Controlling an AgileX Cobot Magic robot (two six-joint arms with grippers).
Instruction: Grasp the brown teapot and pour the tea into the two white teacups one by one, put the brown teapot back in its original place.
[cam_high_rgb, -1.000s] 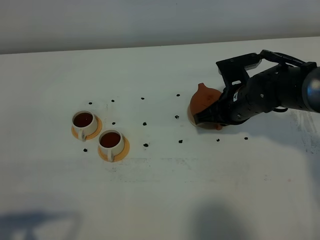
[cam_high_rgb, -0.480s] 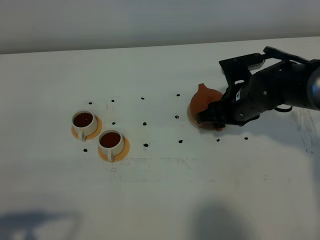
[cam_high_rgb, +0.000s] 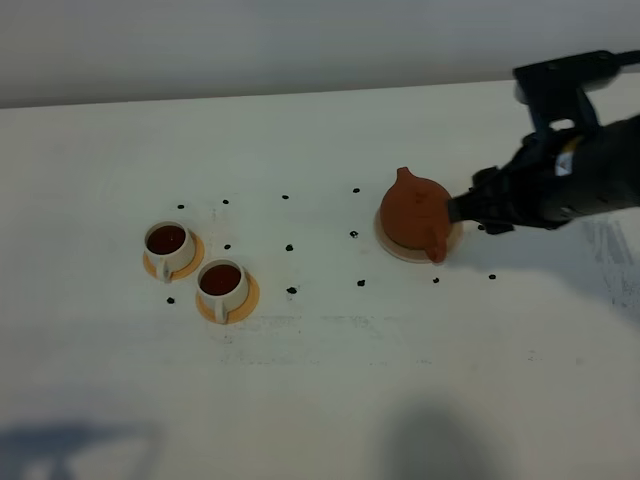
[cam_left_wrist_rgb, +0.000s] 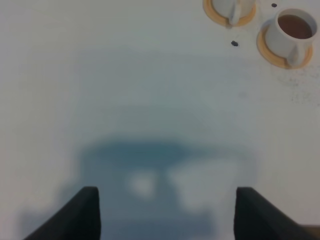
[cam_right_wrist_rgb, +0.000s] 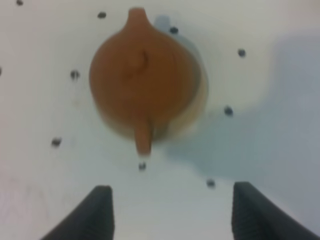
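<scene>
- Exterior high view: brown teapot (cam_high_rgb: 415, 214) sits upright on the cream coaster (cam_high_rgb: 392, 247), right of centre on the table (cam_high_rgb: 320, 380). Right gripper (cam_high_rgb: 470, 209) is just to the right of the pot, apart from it, holding nothing. The two white teacups (cam_high_rgb: 196, 264) stand on orange saucers (cam_high_rgb: 248, 299) well to the left, both showing dark tea.
- Left wrist view: left gripper (cam_left_wrist_rgb: 165, 212) hangs over bare table, jaws spread wide, empty. One full cup (cam_left_wrist_rgb: 291, 31) and part of the other are visible at the frame's edge.
- Right wrist view: right gripper (cam_right_wrist_rgb: 170, 212) has its jaws wide apart with nothing between them; teapot (cam_right_wrist_rgb: 142, 90) lies beyond the fingertips (cam_right_wrist_rgb: 100, 210), side handle (cam_right_wrist_rgb: 143, 139) pointing toward the gripper. Coaster rim (cam_right_wrist_rgb: 202, 95) shows on one side only, so the pot looks slightly off-centre, though the picture is blurred.
- Judgement: pouring looks done, pot returned; step in hand is the retreat. Do it well by backing straight away, jaws kept wide, clear of the handle, so the pot is not nudged off its coaster.
</scene>
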